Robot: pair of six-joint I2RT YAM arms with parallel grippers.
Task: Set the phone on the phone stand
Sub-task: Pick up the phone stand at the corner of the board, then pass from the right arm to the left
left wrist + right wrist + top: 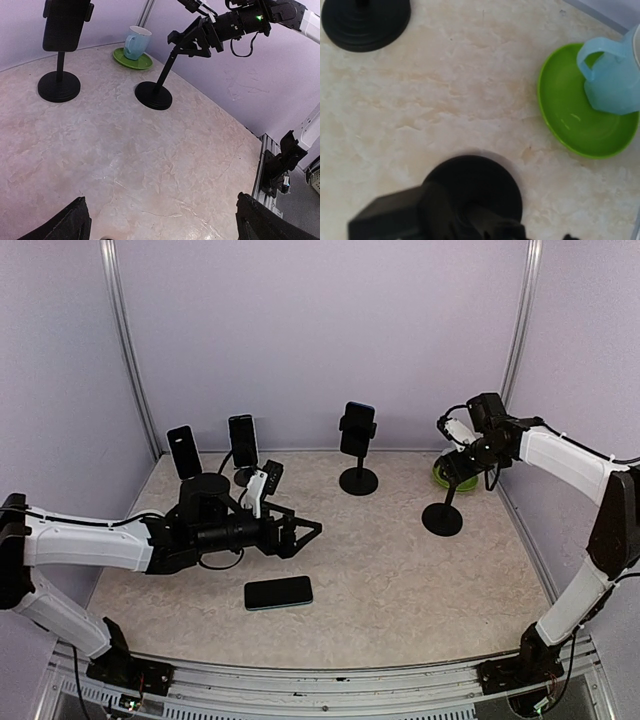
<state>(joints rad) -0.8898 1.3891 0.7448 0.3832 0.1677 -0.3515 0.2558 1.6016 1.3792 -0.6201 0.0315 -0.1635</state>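
Note:
The phone [278, 592] is a dark slab lying flat on the table, near the middle front. My left gripper [305, 530] hovers just behind it, open and empty; in the left wrist view its fingertips [70, 225] stand far apart over bare table. The empty black phone stand [442, 519] is at the right, with a round base [475, 187] and a leaning pole [167, 67]. My right gripper [192, 40] is at the stand's clamp head [405, 215], jaws on either side of it. Whether they press on it does not show.
A stand holding a phone [358, 430] is at the back centre, and two more phones [184, 450] [243, 440] stand at the back left. A blue cup [615, 75] on a green saucer [585, 115] sits just behind the empty stand. Walls close the back and sides.

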